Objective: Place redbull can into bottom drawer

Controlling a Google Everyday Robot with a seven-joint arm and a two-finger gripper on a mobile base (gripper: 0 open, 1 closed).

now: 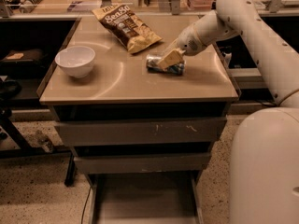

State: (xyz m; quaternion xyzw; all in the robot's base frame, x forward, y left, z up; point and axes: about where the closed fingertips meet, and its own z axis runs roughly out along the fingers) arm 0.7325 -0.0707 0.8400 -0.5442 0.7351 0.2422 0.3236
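Observation:
The redbull can lies on its side on the cabinet top, right of centre, silver and blue. My gripper reaches in from the right on the white arm and sits right over the can's middle, covering part of it. The bottom drawer is pulled open at the foot of the cabinet, and its flat grey floor shows. The two upper drawers are closed.
A brown chip bag lies at the back of the cabinet top, just behind the can. A white bowl stands at the left. My white arm and base fill the right side. Dark shelving stands left of the cabinet.

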